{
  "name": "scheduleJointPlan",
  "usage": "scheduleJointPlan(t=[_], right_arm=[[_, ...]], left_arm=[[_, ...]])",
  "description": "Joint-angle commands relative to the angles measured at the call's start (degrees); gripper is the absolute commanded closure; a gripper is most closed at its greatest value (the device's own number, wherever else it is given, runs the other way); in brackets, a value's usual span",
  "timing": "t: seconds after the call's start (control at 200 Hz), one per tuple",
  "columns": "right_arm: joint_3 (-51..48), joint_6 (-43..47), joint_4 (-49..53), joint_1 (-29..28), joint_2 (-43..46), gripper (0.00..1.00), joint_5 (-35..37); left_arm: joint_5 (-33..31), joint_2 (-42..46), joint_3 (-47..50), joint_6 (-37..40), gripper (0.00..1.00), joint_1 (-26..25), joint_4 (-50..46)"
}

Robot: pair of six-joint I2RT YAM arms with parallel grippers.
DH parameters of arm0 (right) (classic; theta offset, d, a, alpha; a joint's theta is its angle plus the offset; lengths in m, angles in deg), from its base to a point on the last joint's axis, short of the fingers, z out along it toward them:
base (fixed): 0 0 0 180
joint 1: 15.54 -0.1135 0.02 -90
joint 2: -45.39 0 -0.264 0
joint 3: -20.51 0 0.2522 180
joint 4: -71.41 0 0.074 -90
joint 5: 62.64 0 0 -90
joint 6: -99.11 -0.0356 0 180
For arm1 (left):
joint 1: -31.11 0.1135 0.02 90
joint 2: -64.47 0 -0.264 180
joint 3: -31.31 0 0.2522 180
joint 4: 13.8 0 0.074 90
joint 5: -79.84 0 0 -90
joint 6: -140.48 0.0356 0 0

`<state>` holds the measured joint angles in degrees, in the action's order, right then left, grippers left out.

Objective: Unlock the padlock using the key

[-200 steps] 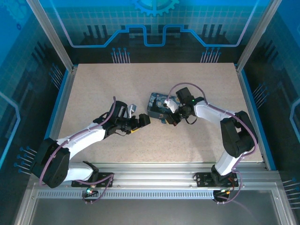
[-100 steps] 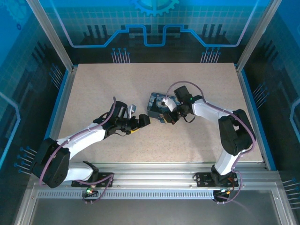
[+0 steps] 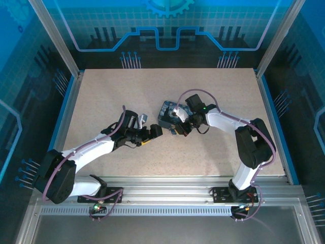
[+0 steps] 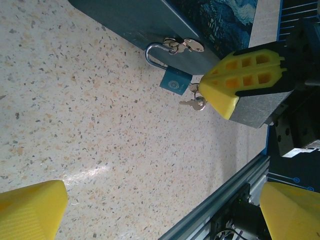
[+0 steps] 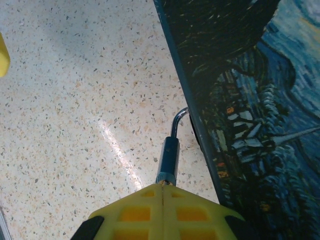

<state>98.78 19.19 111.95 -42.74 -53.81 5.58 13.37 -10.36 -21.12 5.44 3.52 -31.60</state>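
The blue padlock [image 4: 175, 83] is hanging on the painted box's [image 4: 130, 20] hasp, with keys [image 4: 196, 103] dangling beside it. The right end effector [image 5: 164, 192] is pinching together at the padlock's base. The left end effector [image 4: 160, 200] is gaping wide over the table [image 4: 75, 110].

Blue tin box [image 3: 166, 109], night-sky painting on the lid, lies flat just beside the right gripper [image 3: 179, 130]. Speckled table [image 3: 127, 91] underneath, aluminium frame rail [image 3: 167, 184] behind it.

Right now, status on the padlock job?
Left tool open, empty, back from padlock. Right tool shut at padlock, shackle through hasp on box. Key at padlock's base, gripped between right tool's fingers.
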Motion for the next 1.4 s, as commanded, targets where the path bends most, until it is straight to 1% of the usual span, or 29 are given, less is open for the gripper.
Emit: scheduleJointPlan(t=[0.0,0.055,0.145,0.305,0.55,0.765,0.991,1.216,1.396], right_arm=[[-0.4,-2.14,-2.02,2.17,3.19,1.0,-4.05],[-1.53,-3.65,-3.52,3.58,4.12,1.0,-6.52],[-3.38,-5.33,-5.43,4.57,5.15,1.0,-8.45],[-6.19,-7.13,-8.18,4.88,4.92,1.0,-9.33],[-6.6,-11.0,-12.72,4.53,2.17,1.0,-11.34],[-5.35,-12.27,-13.57,2.02,0.53,1.0,-10.65],[-5.17,-11.26,-11.41,-0.9,2.5,1.0,-8.91],[-7.21,-11.6,-10.94,-2.06,6.67,1.0,-7.48],[-7.91,-11.89,-9.34,-1.89,12.11,1.0,-5.93]], left_arm=[[-0.86,1.44,0.97,-0.14,0.01,-0.27,-0.42],[-0.85,1.46,0.99,-0.17,0.01,-0.27,-0.36],[-0.94,1.39,0.99,-0.23,0.01,-0.27,-0.04],[-0.85,1.04,0.54,-0.4,0.01,-0.27,0.17],[-1.02,1.52,0.79,-0.49,0.01,-0.35,-0.2],[-1.03,1.68,1.15,-0.8,0.01,-0.35,0.08],[-2.06,2.41,0.82,-0.32,0.01,-0.36,-0.45],[-2.87,2.78,0.27,0.12,0.01,-0.18,-1.22],[-3.27,2.87,0.01,0.56,0.01,0.0,-1.75]])
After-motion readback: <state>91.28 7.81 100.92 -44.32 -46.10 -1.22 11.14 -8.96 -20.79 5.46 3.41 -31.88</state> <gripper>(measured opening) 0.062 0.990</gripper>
